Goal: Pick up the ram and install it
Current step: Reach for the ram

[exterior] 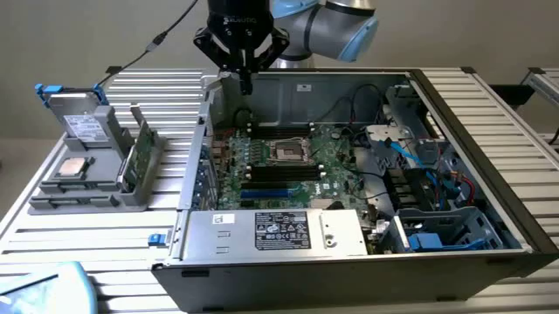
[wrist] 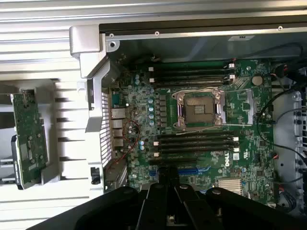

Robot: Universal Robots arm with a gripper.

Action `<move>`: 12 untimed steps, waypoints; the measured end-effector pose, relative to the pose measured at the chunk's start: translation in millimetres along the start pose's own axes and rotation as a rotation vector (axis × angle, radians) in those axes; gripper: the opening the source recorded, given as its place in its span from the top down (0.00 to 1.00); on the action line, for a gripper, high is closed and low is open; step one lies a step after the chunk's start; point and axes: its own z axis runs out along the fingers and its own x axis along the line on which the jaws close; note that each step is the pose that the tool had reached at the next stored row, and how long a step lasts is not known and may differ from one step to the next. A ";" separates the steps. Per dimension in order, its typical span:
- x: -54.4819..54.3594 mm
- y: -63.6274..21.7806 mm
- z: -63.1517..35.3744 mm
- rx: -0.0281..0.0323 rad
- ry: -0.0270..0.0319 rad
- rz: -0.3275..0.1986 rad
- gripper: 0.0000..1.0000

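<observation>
Ram (exterior: 143,156), a long, thin dark-green circuit-board stick, standing on edge and slightly tilted in a slot of the grey plastic holder tray (exterior: 77,198). Placed on the exterior view's left, outside the open black-and-silver computer case (exterior: 489,216) and just beside its side wall. Touched by nothing.

Black two-finger claw (exterior: 245,87) pinched fully together and gripping nothing. Hanging on the grey-and-blue robot arm (exterior: 336,23) over the case's far corner on the exterior view's left, above the edge of the green motherboard (exterior: 341,157). Well apart from the ram. Fingertips pressed side by side in the wrist view (wrist: 168,175), looking straight down onto the board.

Long black plastic memory slots (wrist: 192,73) lying in rows on both sides of the square metal-framed processor socket (wrist: 199,109).

Square silver-and-tan processor chip (exterior: 72,167) lying flat on the same tray, near the ram. Grey drive bracket with blue clips (exterior: 83,121) at the tray's far end. Silver power-supply box with a white label (exterior: 279,230) along the case's near edge. All resting on a ribbed aluminium table (exterior: 88,243).
</observation>
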 end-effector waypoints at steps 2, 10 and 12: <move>0.0 0.0 0.0 0.0000 0.0000 0.000 0.89; 0.0 0.0 0.0 0.0000 0.0000 0.000 0.89; 0.9 0.2 0.0 0.0000 0.0001 0.000 0.89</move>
